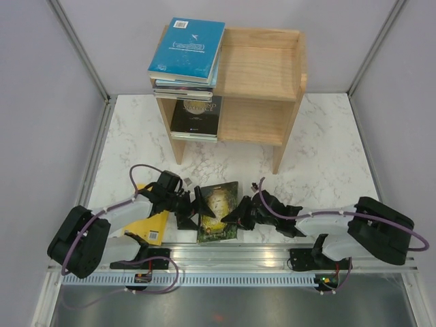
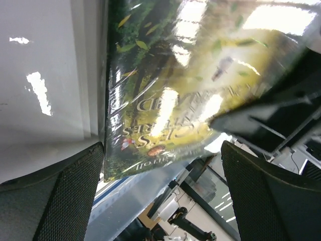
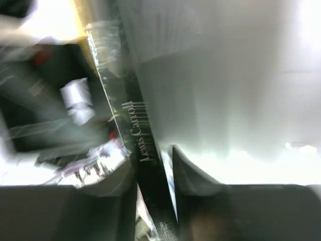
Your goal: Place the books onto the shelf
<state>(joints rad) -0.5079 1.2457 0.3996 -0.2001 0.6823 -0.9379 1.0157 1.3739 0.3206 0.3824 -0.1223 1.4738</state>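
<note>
A green illustrated book [image 1: 218, 210] lies at the table's near edge between my two grippers. My right gripper [image 1: 236, 212] grips its right side; in the right wrist view the fingers [image 3: 150, 160] are shut on the dark spine [image 3: 139, 131]. My left gripper [image 1: 189, 208] stands open at the book's left edge. In the left wrist view the glossy cover [image 2: 190, 75] fills the space ahead of the wide-apart fingers [image 2: 161, 148]. A yellow book [image 1: 151, 225] lies partly under the left arm. The wooden shelf [image 1: 262, 71] carries a stack topped by a teal book [image 1: 187, 48], and a black book [image 1: 196, 116] on its lower tier.
The marble table [image 1: 327, 170] is bounded by grey walls on three sides. A metal rail [image 1: 231, 257] runs along the near edge by the arm bases. The right half of both shelf tiers is bare wood.
</note>
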